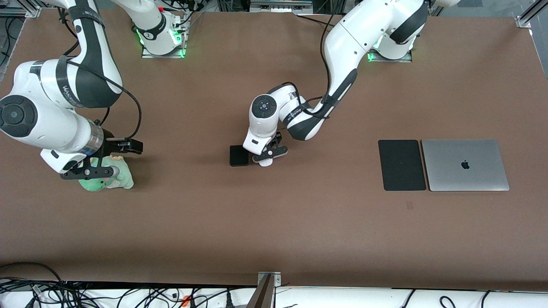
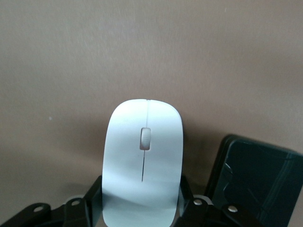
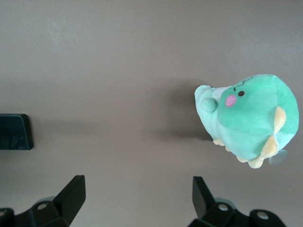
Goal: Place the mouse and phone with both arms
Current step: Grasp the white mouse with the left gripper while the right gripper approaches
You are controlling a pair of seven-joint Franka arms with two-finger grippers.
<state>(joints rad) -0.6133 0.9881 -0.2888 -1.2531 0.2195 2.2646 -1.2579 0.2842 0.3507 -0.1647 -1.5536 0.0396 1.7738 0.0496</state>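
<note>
Left gripper (image 1: pixel 269 155) down at the table's middle, fingers (image 2: pixel 187 194) set on either side of the mouse (image 2: pixel 143 163) and closed against its flanks. Mouse (image 1: pixel 265 161) white, lying flat on the brown table (image 1: pixel 274 231), grey wheel line visible on top, mostly hidden under the gripper in the front view, only its rounded end peeking out nearer the front camera. Just beside it, toward the right arm's end of the table, the phone (image 1: pixel 239 155): black slab lying flat, near the mouse but not clearly touching it; seen too in the left wrist view (image 2: pixel 258 182).

Right gripper (image 1: pixel 107 160) waiting toward the right arm's end of the table, fingers (image 3: pixel 71 194) spread wide with nothing between them, hovering over a green plush toy (image 1: pixel 112 177). In the right wrist view, plush toy (image 3: pixel 248 118) lying off to one side of the open fingers, not between them.

Toward the left arm's end, well apart from the mouse and phone: black mouse pad (image 1: pixel 401 164) and closed silver laptop (image 1: pixel 465 164), side by side, edges nearly touching.
</note>
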